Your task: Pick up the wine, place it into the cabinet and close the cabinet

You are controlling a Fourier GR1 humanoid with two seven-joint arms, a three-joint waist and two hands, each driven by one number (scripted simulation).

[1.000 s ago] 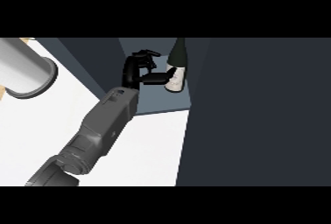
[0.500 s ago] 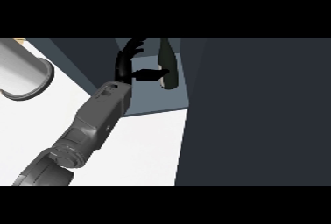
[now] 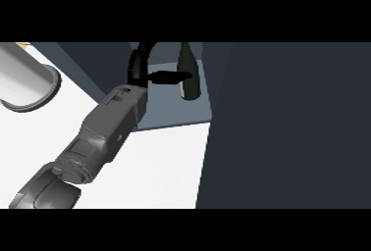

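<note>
inside the open cabinet (image 3: 174,120) we see one wine bottle (image 3: 190,73) standing on its shelf, near the dark door (image 3: 290,127). we find one hand (image 3: 156,76) reaching in, its thumb touching the bottle, its fingers arched beside it, not curled round it. one grey canister (image 3: 25,86) sits on the white table (image 3: 152,171).
</note>
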